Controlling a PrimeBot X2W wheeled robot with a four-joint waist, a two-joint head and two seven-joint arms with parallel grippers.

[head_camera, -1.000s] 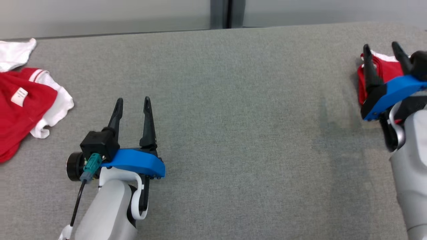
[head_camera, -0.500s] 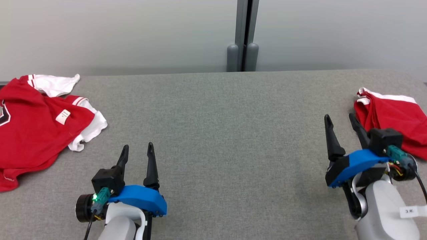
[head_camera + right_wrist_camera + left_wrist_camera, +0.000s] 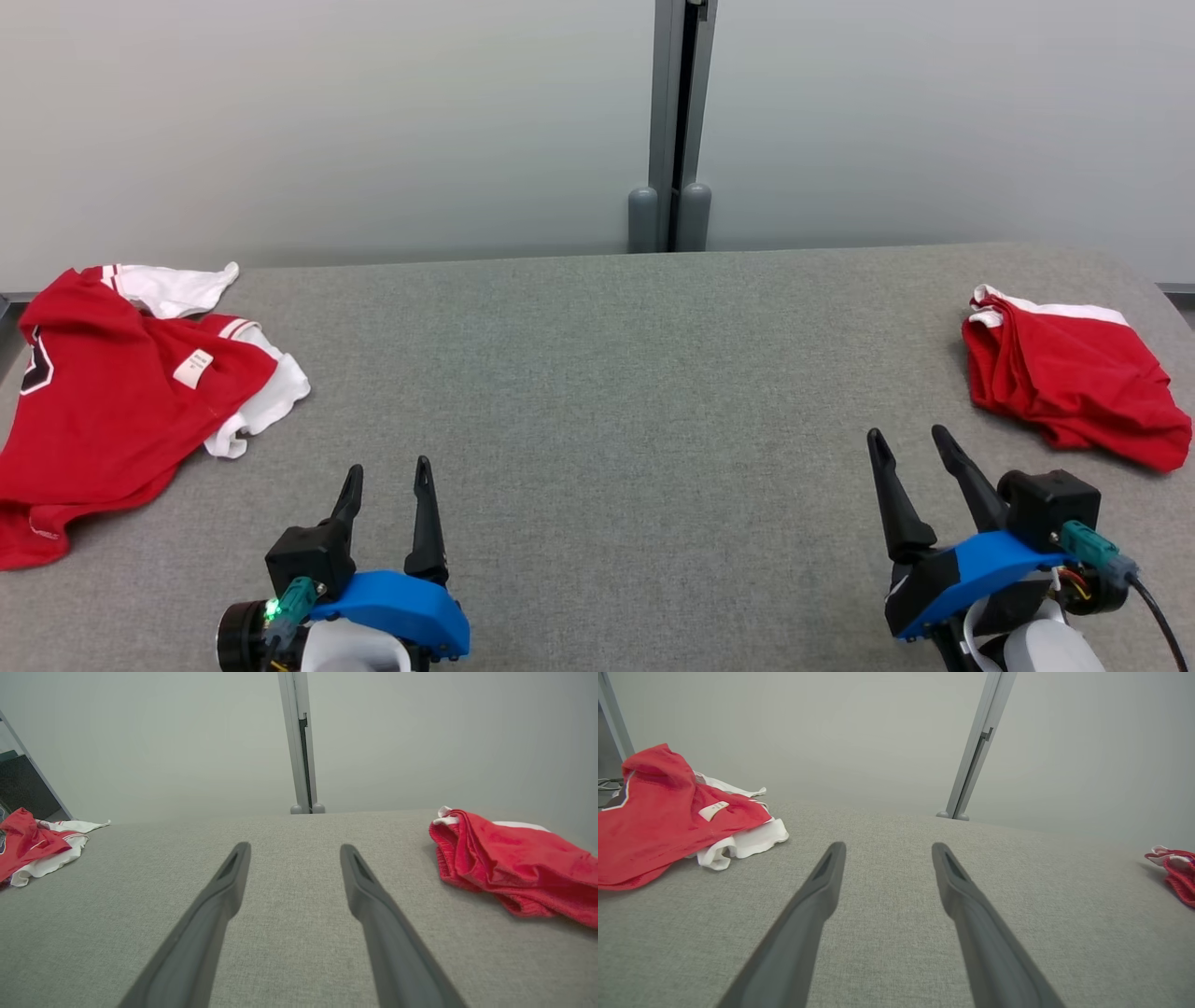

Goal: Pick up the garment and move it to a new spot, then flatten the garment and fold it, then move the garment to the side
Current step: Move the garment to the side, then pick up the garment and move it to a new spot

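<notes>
Head view records both arms low at the near edge of the bench point(image 3: 597, 373), neither touching cloth. Left gripper point(image 3: 387, 467): fingers point(image 3: 817, 900) spread apart, nothing between them. Right gripper point(image 3: 906, 432): likewise released and empty, as the right wrist view confirms. Two red-and-white items lie on the bench. A crumpled garment point(image 3: 112, 411) sprawls along the left edge toward the far left corner, white sleeves bunched beside it and a white label point(image 3: 193, 367) turned up. A compact, roughly folded garment point(image 3: 1074, 387) sits by the right edge toward the far right corner, near the right gripper but apart from it. Assessment: the compact item appears already folded and set aside, so the step in hand is judged to be the pick-up of the crumpled one, not yet begun. The next move calls for the left arm to reach toward the left edge, close on a raised fold, and carry the cloth to the middle of the bench for flattening. Nothing lies between gripper and cloth; a grey post point(image 3: 674, 121) stands behind the far edge, clear of the work. Risk: a pinch on a loose sleeve alone may drag the body unevenly.
</notes>
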